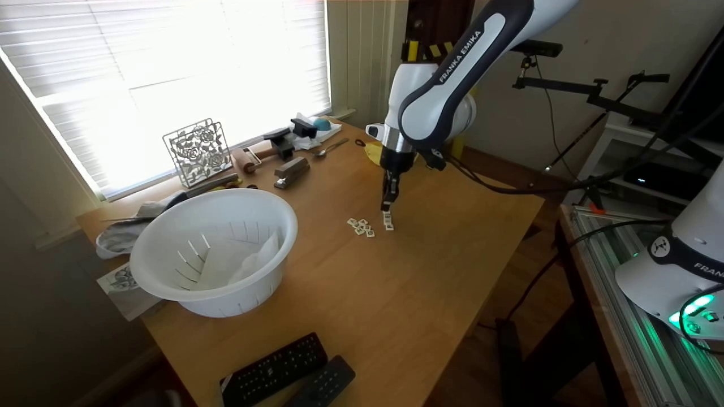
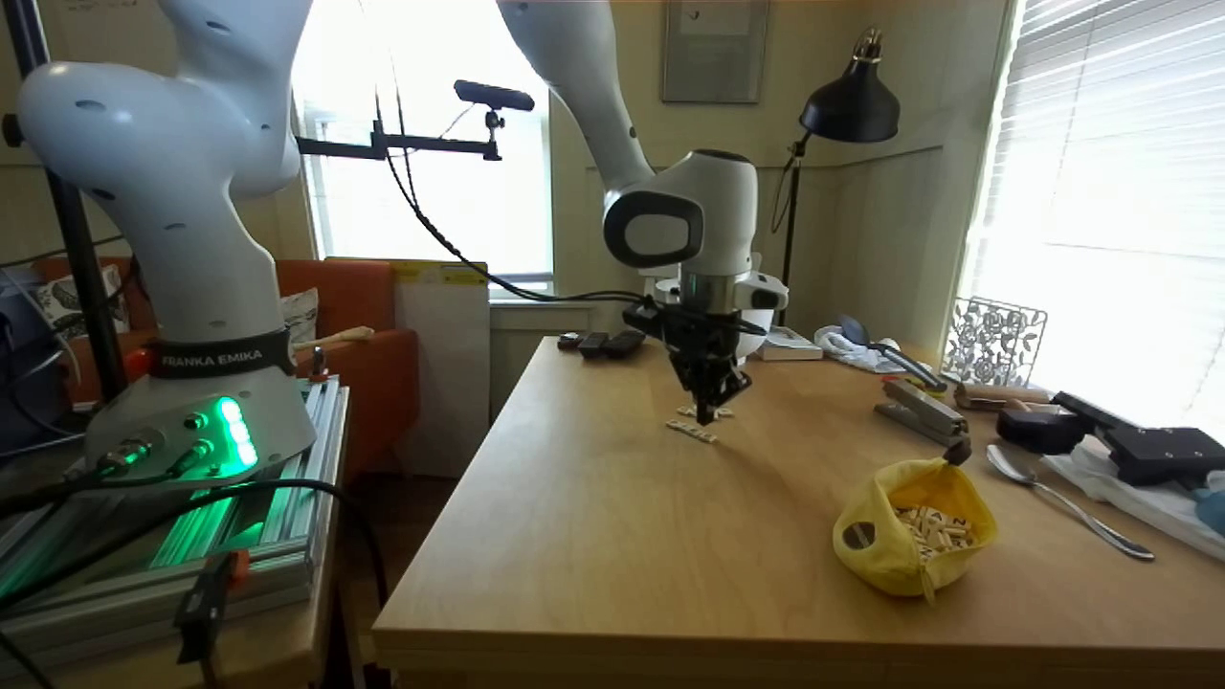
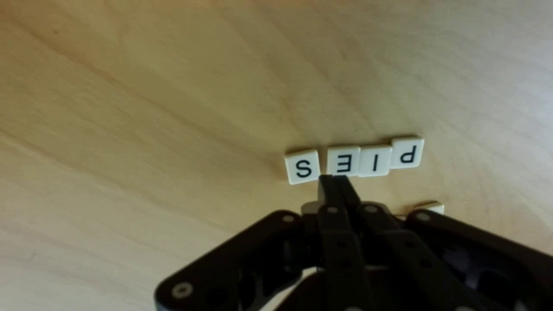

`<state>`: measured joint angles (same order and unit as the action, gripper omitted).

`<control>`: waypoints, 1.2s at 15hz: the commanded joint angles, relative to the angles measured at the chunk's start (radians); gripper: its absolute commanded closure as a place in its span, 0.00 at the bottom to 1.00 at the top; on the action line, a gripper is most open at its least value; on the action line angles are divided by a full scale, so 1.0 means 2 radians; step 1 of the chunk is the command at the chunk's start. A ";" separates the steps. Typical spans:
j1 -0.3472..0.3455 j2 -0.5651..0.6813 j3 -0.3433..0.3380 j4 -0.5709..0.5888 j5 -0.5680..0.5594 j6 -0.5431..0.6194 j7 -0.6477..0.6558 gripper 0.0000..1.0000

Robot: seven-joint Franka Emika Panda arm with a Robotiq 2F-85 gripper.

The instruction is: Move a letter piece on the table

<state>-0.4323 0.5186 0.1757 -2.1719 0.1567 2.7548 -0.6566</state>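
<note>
Pinched, empty gripper is pointing down by E tile; S tile is sitting apart, probably awaiting joining.

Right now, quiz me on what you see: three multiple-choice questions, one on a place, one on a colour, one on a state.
1. Where is the S tile relative to the E tile?
A) On top
B) Beside it, with a gap
C) Underneath

2. What colour is the bowl?
A) White
B) Red
C) Green

3. The gripper is:
A) Wide open
B) Holding the bowl
C) Shut

1 B: the wrist view shows a gap between them.
2 A: its sides look white in an exterior view.
3 C: its fingers lie together in the wrist view.
</note>
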 commanded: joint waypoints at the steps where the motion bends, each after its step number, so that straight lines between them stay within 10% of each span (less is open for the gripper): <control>1: -0.004 0.001 -0.002 -0.006 0.008 0.013 -0.015 1.00; 18: -0.014 0.018 0.003 -0.007 0.003 0.037 -0.013 1.00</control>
<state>-0.4457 0.5517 0.1702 -2.1718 0.1567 2.8191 -0.6707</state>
